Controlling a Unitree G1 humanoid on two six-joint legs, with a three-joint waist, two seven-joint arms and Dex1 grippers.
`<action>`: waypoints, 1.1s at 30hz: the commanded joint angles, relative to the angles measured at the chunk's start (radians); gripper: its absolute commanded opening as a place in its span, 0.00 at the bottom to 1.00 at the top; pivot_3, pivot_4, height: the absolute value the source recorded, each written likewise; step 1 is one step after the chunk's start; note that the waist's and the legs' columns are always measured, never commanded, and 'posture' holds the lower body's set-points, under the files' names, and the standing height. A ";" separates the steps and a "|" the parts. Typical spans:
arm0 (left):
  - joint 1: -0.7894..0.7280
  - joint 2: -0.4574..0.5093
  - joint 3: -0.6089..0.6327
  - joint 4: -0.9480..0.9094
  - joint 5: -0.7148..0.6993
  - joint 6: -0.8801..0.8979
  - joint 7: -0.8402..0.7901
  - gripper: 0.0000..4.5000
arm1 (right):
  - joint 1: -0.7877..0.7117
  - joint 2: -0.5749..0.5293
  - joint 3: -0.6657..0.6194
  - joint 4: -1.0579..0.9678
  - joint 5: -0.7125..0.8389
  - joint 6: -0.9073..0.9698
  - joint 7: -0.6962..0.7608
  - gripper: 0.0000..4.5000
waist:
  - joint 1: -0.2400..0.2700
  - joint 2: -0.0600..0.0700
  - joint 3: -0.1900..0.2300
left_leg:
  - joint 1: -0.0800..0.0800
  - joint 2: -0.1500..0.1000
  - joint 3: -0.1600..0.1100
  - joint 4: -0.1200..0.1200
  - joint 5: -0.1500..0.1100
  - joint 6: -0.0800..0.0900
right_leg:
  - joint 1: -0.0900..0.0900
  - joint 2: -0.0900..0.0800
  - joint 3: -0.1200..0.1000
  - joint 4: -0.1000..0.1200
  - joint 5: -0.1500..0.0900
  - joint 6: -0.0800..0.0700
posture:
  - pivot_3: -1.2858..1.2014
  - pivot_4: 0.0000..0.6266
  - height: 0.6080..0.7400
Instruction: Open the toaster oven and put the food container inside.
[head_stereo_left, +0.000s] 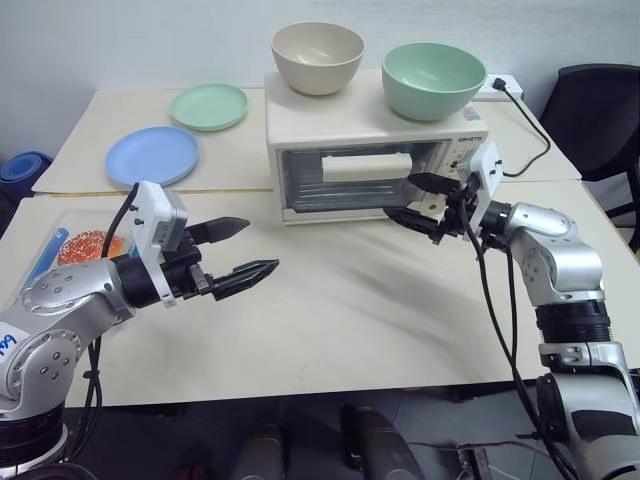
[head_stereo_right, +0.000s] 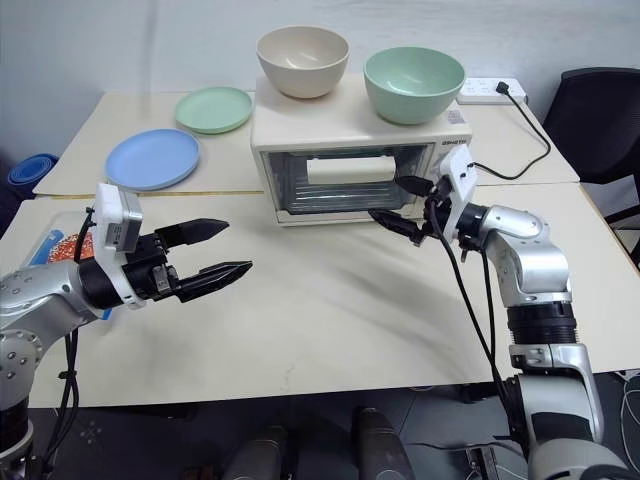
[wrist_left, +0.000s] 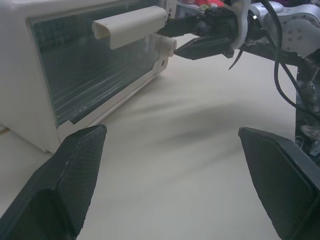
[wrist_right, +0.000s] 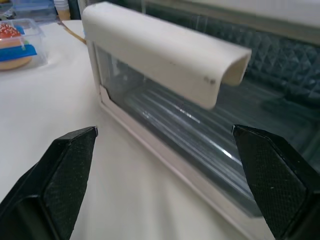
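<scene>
Nearest, my left gripper hangs spread and empty over bare cream tabletop (wide free room ahead). Food container, clear plastic, sits at the table's left edge behind that arm. Toaster oven, boxy, glass door shut, stands mid-table. My right gripper gapes empty just before its bar handle.

1. Cream tabletop up front, wide and pale under soft, even light.
2. A second cream table butts against the tabletop's far edge, a seam running between them.
3. Plain white wall rises behind that far table.
4. Black office chair sits off the tabletop's far right corner.
5. Dark floor shows below the tabletop's near edge.
</scene>
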 joint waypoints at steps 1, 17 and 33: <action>-0.008 0.001 0.006 -0.007 -0.001 -0.024 0.007 1.00 | -0.024 0.007 -0.004 -0.037 0.006 -0.019 0.021 1.00 | 0.000 0.000 0.000 | -0.001 0.000 0.000 0.000 0.000 0.000 | -0.001 0.000 0.000 0.000 0.000 0.000 | 0.52 0.24 1.00; -0.258 -0.030 -0.062 0.214 0.110 -0.085 0.068 0.91 | 0.225 0.019 -0.012 -0.395 0.104 0.093 0.042 1.00 | -0.003 0.000 0.000 | -0.010 0.000 0.000 0.001 0.001 -0.002 | -0.011 0.001 -0.001 0.005 0.000 0.000 | 0.52 0.24 1.00; -0.499 -0.161 -0.434 0.483 0.453 -0.307 -0.133 0.18 | 0.414 0.017 -0.030 -0.545 0.150 0.125 -0.021 1.00 | 0.000 0.000 0.000 | -0.012 0.000 0.000 0.002 0.001 -0.002 | -0.012 0.002 0.000 0.007 0.001 0.001 | 0.52 0.24 1.00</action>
